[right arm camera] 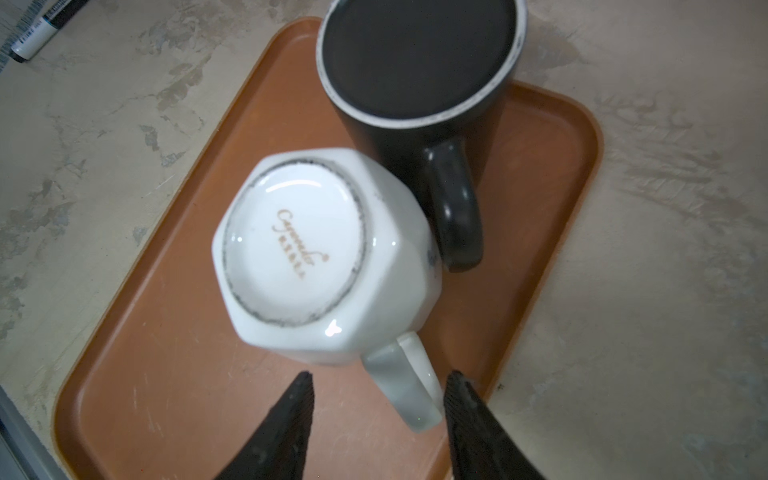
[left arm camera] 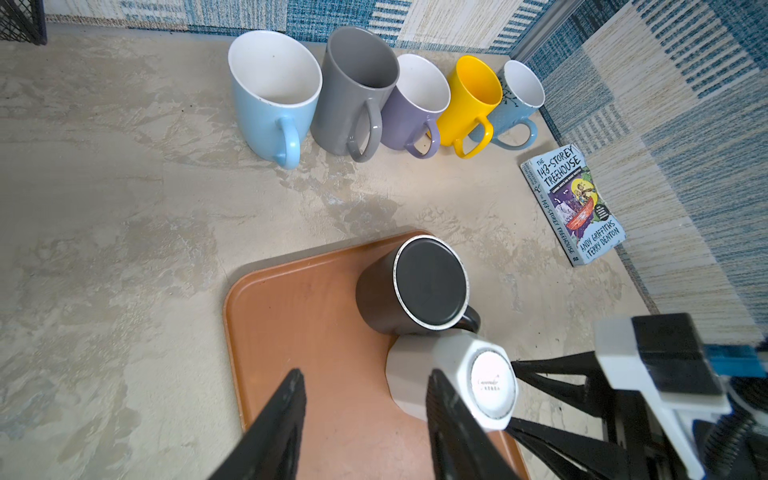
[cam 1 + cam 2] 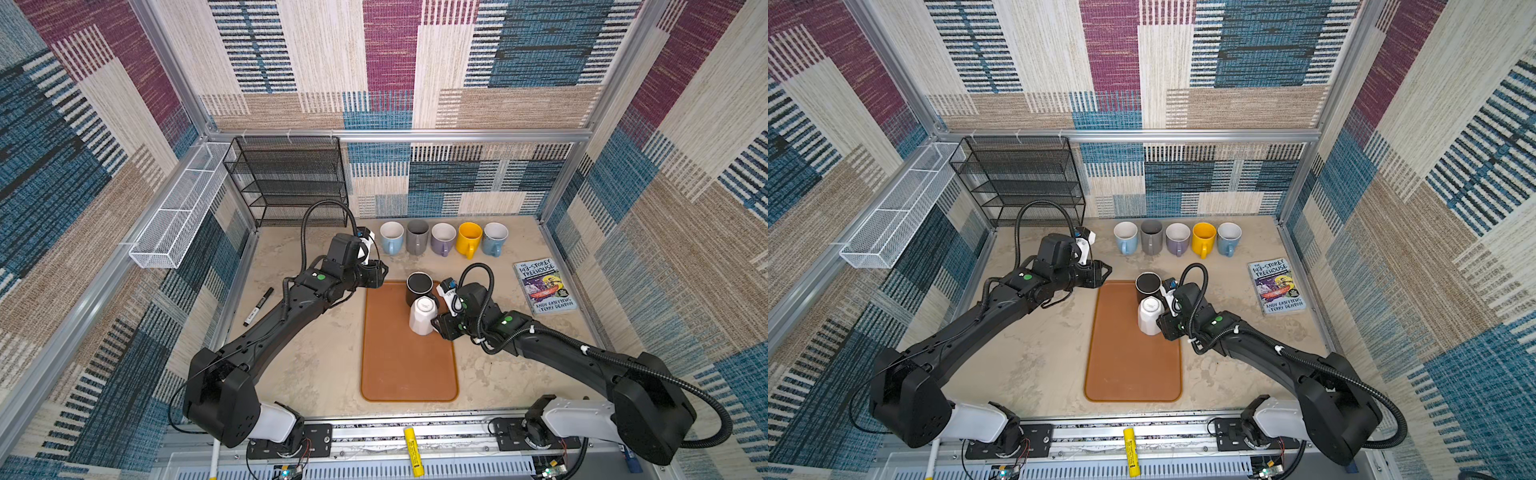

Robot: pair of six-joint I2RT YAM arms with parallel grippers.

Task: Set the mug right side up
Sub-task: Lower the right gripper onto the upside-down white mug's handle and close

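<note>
Two mugs stand upside down at the far end of the brown tray (image 3: pixel 407 365) (image 3: pixel 1129 365). The white faceted mug (image 3: pixel 423 316) (image 3: pixel 1150 316) (image 1: pixel 316 249) (image 2: pixel 478 382) sits just in front of the black mug (image 3: pixel 419 286) (image 3: pixel 1148 284) (image 1: pixel 415 62) (image 2: pixel 424 282). My right gripper (image 3: pixel 436 322) (image 3: pixel 1160 322) (image 1: pixel 380 376) is open, its fingers either side of the white mug's handle (image 1: pixel 403 382), which lies close to one finger. My left gripper (image 3: pixel 382 274) (image 3: pixel 1106 272) (image 2: pixel 365 374) is open and empty above the tray's far left corner.
Several upright mugs (image 3: pixel 442 239) (image 2: pixel 374 104) line the back wall. A book (image 3: pixel 544 286) (image 2: pixel 575 203) lies at the right, a marker (image 3: pixel 258 306) (image 1: pixel 41 29) at the left. A black mesh shelf (image 3: pixel 291 183) and a white wire basket (image 3: pixel 178 216) stand back left.
</note>
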